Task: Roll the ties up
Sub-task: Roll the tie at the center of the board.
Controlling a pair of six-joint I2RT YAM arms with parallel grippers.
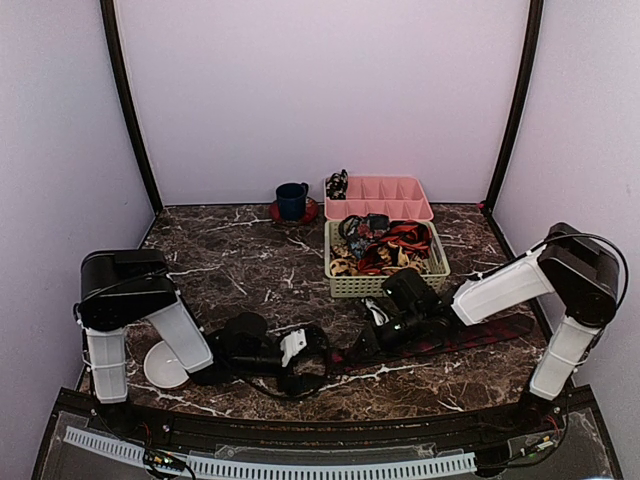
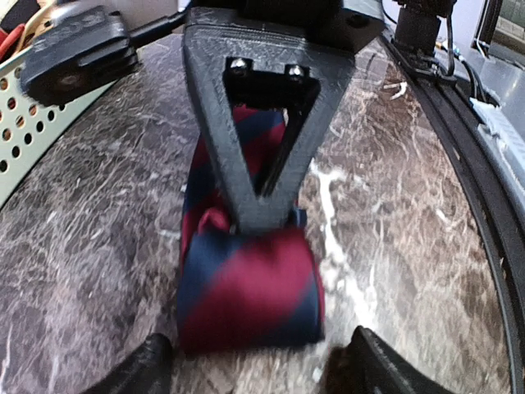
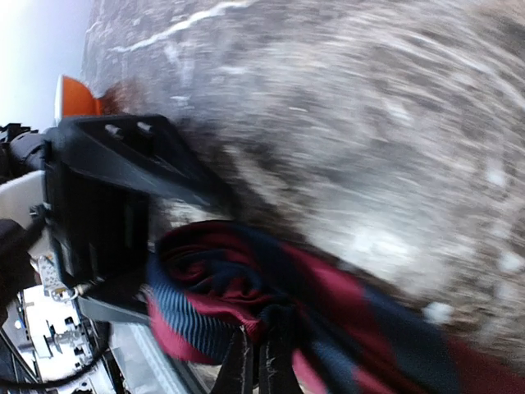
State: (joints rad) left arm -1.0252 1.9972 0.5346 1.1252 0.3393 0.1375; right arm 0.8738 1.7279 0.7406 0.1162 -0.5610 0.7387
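Note:
A dark navy tie with red diagonal stripes (image 1: pixel 455 338) lies flat along the table's front right. Its left end is rolled into a small coil (image 2: pixel 246 295). My right gripper (image 1: pixel 368 338) is shut on that coil, its two fingertips (image 3: pixel 246 369) pinched together on the fabric (image 3: pixel 238 279). In the left wrist view its black triangular finger (image 2: pixel 246 156) stands on top of the coil. My left gripper (image 1: pixel 318 350) is open, its fingertips (image 2: pixel 143 368) spread wide on either side of the coil's near face without touching it.
A pale green basket (image 1: pixel 340 285) holds several loose ties (image 1: pixel 385 245) behind the grippers. A pink divided tray (image 1: pixel 385 197) stands further back with a coiled tie (image 1: pixel 337 184) at its left end. A blue cup (image 1: pixel 292 200) on a red coaster. A white disc (image 1: pixel 163 365) lies by the left arm.

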